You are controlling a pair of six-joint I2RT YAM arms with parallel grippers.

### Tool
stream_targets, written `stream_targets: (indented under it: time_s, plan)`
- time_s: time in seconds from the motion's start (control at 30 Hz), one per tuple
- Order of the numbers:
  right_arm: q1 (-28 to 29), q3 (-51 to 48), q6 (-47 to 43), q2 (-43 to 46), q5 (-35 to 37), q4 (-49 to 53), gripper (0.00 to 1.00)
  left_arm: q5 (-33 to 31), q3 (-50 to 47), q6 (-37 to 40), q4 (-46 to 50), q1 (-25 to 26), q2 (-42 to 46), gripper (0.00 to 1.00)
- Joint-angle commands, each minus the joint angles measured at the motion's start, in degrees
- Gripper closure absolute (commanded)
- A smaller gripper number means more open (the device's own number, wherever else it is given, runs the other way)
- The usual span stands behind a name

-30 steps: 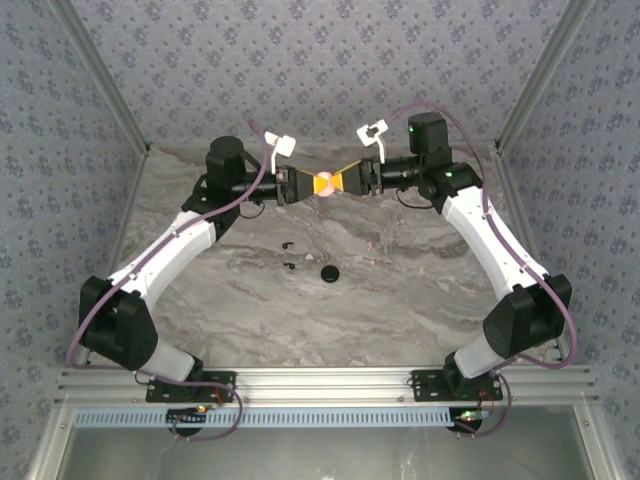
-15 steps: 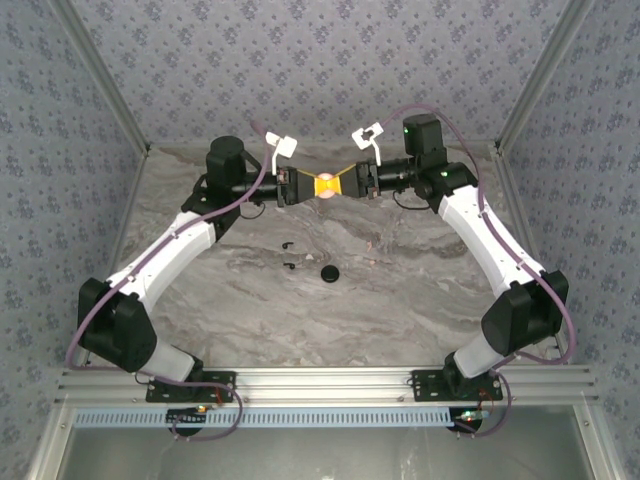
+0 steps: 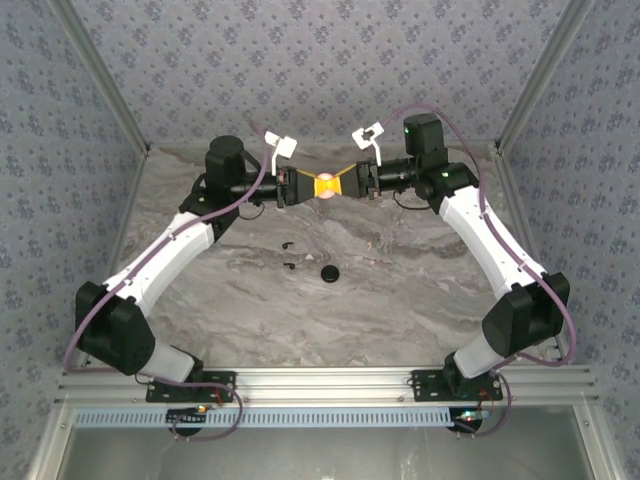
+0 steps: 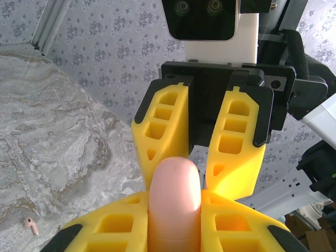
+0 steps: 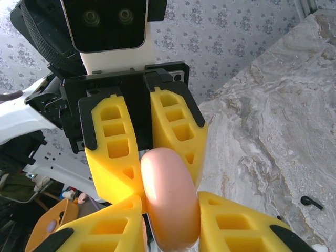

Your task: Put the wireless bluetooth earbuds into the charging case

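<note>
Looking down from above, we find the pink case (image 3: 327,184) pinched in mid-air at the upper centre of the frame, with the left arm (image 3: 170,250) reaching in from the left and the right arm (image 3: 490,240) from the right. The left jaws are clamped on it, and the right jaws are slightly open around its opposite end. One black earbud (image 3: 288,244) and a second earbud (image 3: 291,264) lie on the tabletop (image 3: 400,300) well below the case and left of centre, so we judge the left arm nearer to them. A round black piece (image 3: 329,273) sits just right of them. We cannot tell whether the case lid is open, since the jaws cover its seam. A tiny pink bit (image 4: 31,226) at the lower left of the left wrist view is an earbud.
</note>
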State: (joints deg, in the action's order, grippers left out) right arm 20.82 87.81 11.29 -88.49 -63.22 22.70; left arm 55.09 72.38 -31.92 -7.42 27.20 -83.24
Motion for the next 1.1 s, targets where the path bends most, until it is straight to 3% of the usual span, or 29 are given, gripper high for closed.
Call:
stream_targets:
  time_s: [0.0, 0.33, 0.73, 0.97, 1.07]
  plan:
    - [0.5, 1.2, 0.5, 1.9, 1.1, 0.9, 0.73, -2.9, 2.1, 1.8, 0.7, 0.5, 1.8, 0.94]
    - [0.3, 1.0, 0.0, 2.5, 2.1, 1.3, 0.63, -4.7, 1.9, 2.3, 1.4, 0.5, 2.1, 0.95]
    - [-0.2, 1.0, 0.1, 2.7, 1.4, 1.0, 0.76, -4.7, 2.2, 2.5, 1.7, 0.3, 1.9, 0.95]
    - [-0.7, 0.4, 0.8, 3.2, 1.5, 0.0, 0.73, -5.2, 2.2, 2.4, 1.5, 0.4, 2.0, 0.95]
    - [-0.7, 0.2, 1.5, 3.3, 1.0, -0.9, 0.8, -5.3, 2.1, 2.3, 1.4, 0.4, 2.0, 0.95]
